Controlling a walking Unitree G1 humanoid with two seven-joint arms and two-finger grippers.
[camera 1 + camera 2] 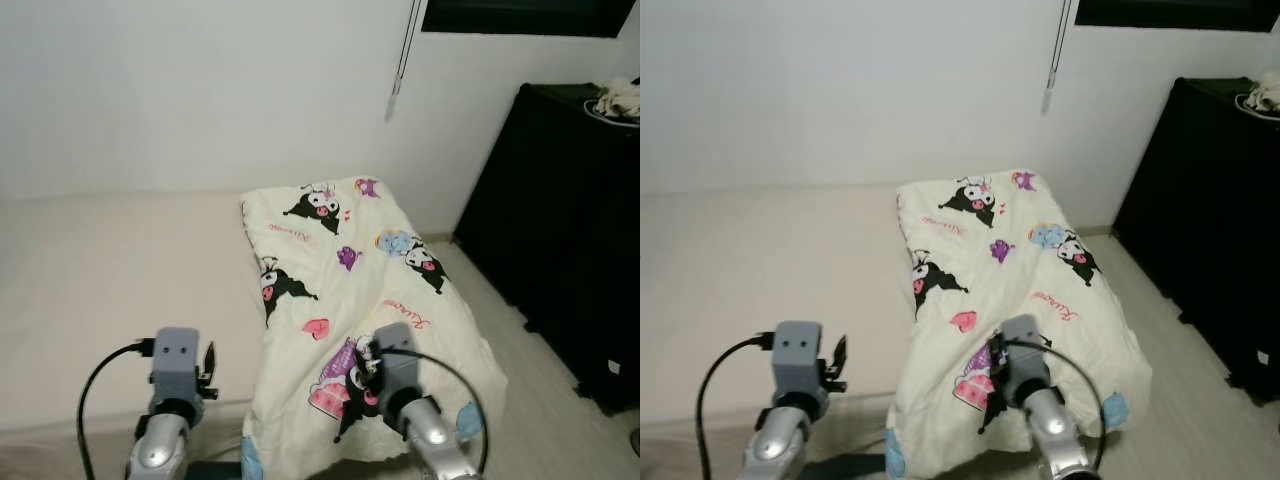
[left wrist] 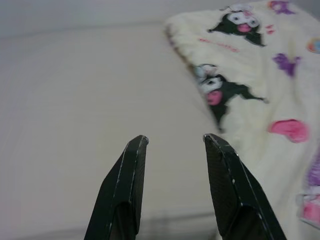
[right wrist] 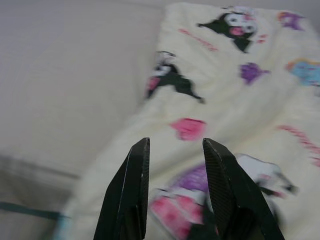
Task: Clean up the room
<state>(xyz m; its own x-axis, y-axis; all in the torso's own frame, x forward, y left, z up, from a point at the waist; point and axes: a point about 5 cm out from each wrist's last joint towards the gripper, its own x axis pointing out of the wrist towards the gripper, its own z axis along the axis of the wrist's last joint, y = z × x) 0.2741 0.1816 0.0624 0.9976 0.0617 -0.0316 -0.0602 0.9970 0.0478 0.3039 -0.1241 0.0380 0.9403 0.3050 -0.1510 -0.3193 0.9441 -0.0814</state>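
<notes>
A cream blanket [image 1: 355,300] printed with cartoon figures lies along the right side of the bed [image 1: 110,290]. Its long axis runs from the wall [image 1: 200,90] toward the robot, slanting a little to the right as it comes nearer. The far end is the narrower; the near end spreads wide and hangs over the bed's right and near edges toward the floor [image 1: 540,400].

The left gripper [image 2: 172,142] is held above bare mattress just left of the blanket, its fingers apart with nothing between them. The right gripper [image 3: 172,145] is held over the near part of the blanket, fingers likewise apart and empty; the tips do not touch the fabric. The right wrist view is blurred, so the prints near the fingers are indistinct.

A black cabinet [image 1: 570,230] stands at the right, cut off by the frame edge. A pale heap [image 1: 620,98] on top of it is too small to identify. A blind cord [image 1: 402,60] hangs against the wall just left of a dark window [image 1: 525,15].
</notes>
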